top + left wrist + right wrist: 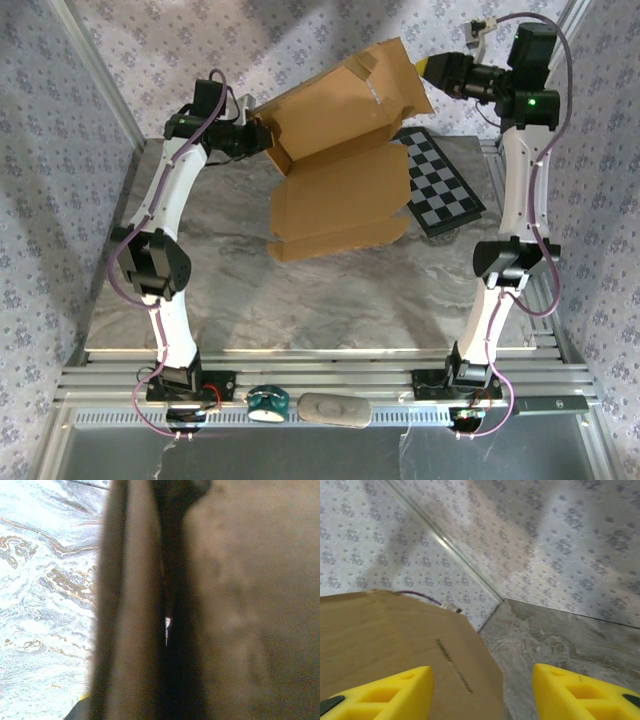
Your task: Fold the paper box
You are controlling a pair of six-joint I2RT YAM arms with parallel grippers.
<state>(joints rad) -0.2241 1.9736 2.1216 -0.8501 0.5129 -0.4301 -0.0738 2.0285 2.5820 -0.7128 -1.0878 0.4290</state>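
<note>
The paper box (340, 130) is a brown cardboard sheet with flaps, lifted above the table and tilted, its lower panel (340, 205) hanging toward the marble top. My left gripper (255, 135) is shut on the box's left corner, and blurred cardboard (240, 605) looms close in the left wrist view. My right gripper (425, 68) is at the box's upper right flap. In the right wrist view it (482, 690) is open, with its yellow fingers (395, 692) wide apart. A slotted flap (385, 635) lies under the left finger and reaches partway into the gap.
A black-and-grey checkerboard panel (440, 185) lies flat at the back right, partly under the box. The grey marble table (300, 300) spreads in front. Patterned walls close in behind and on both sides. A teal object (268, 402) and a grey oblong (333, 409) rest on the near rail.
</note>
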